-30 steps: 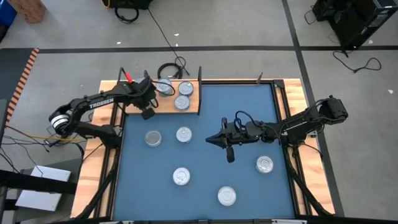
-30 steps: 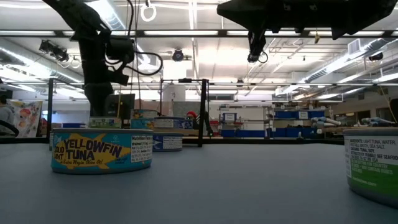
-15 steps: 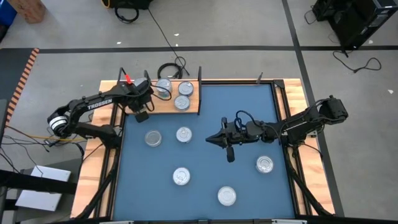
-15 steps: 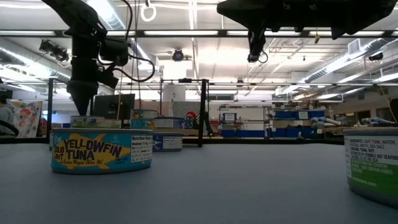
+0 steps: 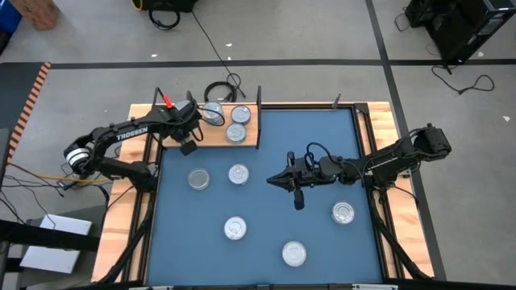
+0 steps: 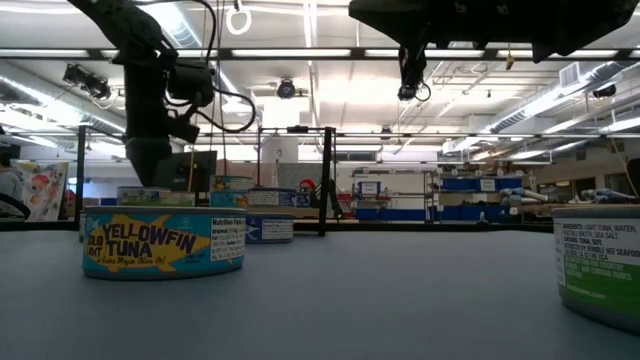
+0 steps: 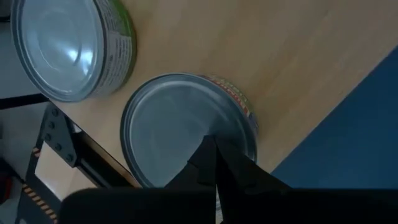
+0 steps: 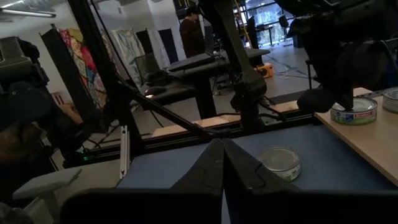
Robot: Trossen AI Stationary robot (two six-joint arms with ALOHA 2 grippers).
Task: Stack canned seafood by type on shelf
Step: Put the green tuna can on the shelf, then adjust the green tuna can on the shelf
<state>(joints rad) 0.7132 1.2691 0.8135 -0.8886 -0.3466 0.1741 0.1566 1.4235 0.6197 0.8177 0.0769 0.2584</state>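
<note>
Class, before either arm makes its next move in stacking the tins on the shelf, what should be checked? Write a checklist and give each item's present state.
1. Left gripper empty: ok, shut, above a shelved tin.
2. Contact with that tin's lid: cannot tell.
3. Right gripper empty: ok, shut, above the blue mat.
4. All tins shelved: not ok, five loose tins lie on the mat.
5. Bare room on the shelf: ok.

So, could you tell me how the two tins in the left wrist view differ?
The green-sided tin has a green label band; the nearer tin shows a red and yellow one. The left gripper hangs shut over the nearer tin's lid; the green-sided tin is clear of it. Both sit lid-up on the wooden shelf.
</note>
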